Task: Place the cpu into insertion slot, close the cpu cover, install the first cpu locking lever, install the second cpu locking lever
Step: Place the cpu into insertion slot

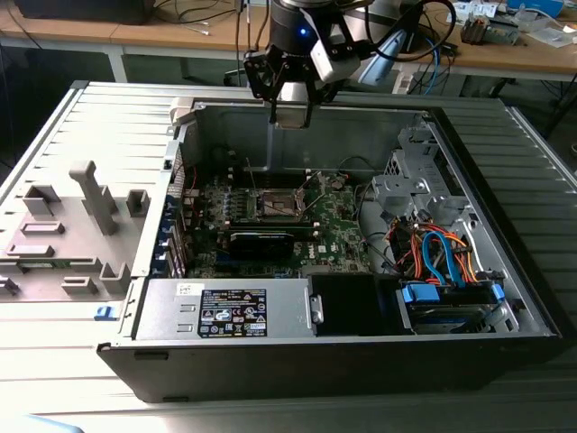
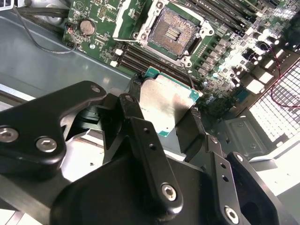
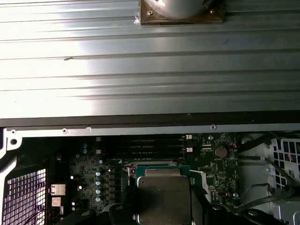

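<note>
Between the fingers (image 2: 186, 133), the cpu (image 2: 166, 105), side edges hidden behind them

Arm (image 1: 302, 32) hung at far centre in exterior view, wrist approx. vertical, tool (image 1: 290, 117) pointing straight down. In second wrist view, black fingers (image 2: 133, 110) were closed in on opp. edges of the cpu (image 2: 166, 105), chip clamped flat betw. them. Black linkage bars w/ silver screws sat behind the fingers. First wrist view showed same grip.
</note>
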Robot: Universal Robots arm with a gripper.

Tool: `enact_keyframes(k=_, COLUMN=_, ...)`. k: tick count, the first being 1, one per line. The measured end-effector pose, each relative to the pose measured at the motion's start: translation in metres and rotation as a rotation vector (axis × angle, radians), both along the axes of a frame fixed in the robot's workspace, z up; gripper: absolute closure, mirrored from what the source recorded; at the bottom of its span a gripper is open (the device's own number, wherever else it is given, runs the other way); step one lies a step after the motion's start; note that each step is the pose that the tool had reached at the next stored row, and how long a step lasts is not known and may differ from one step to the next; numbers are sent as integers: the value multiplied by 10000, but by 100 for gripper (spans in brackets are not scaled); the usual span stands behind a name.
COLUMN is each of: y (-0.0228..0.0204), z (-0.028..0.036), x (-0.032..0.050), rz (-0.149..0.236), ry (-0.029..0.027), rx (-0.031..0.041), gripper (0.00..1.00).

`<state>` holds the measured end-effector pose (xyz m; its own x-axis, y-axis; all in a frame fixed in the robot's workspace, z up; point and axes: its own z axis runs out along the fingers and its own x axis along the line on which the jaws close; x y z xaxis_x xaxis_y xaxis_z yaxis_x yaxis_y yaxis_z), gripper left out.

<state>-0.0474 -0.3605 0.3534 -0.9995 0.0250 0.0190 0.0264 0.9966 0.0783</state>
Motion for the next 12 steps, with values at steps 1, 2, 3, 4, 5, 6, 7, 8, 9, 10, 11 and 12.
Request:
enact_keyframes(k=1, y=-5, z=-1, x=-3, rz=-2, ry=0, rx=0, gripper=45)
enact_keyframes(k=2, y=-8, z=-1, x=-4, rz=-2, ry=1, rx=1, gripper=45)
enact_keyframes(k=3, y=-10, z=-2, x=-4, rz=-1, ry=0, rx=0, gripper=45)
enact_keyframes(k=4, y=-12, z=-2, x=-4, rz=0, ry=0, rx=0, gripper=45)
enact_keyframes(k=5, y=-14, z=-2, x=-5, rz=0, ry=0, rx=-1, gripper=45)
enact_keyframes(k=6, y=-16, z=-2, x=-6, rz=0, ry=1, rx=-1, gripper=45)
enact_keyframes(k=7, y=-18, z=-3, x=-6, rz=0, ry=0, rx=0, gripper=45)
enact_keyframes(k=8, y=-19, z=-4, x=-6, rz=0, ry=0, rx=0, gripper=45)
enact_keyframes(k=9, y=-22, z=-4, x=-7, rz=0, ry=1, rx=0, gripper=45)
enact_keyframes(k=10, y=-23, z=-4, x=-8, rz=-1, ry=0, rx=0, gripper=45)
enact_keyframes(k=11, y=-24, z=-5, x=-8, rz=0, ry=1, rx=0, gripper=45)
enact_keyframes(k=12, y=-26, z=-5, x=-9, rz=0, ry=1, rx=-1, gripper=45)
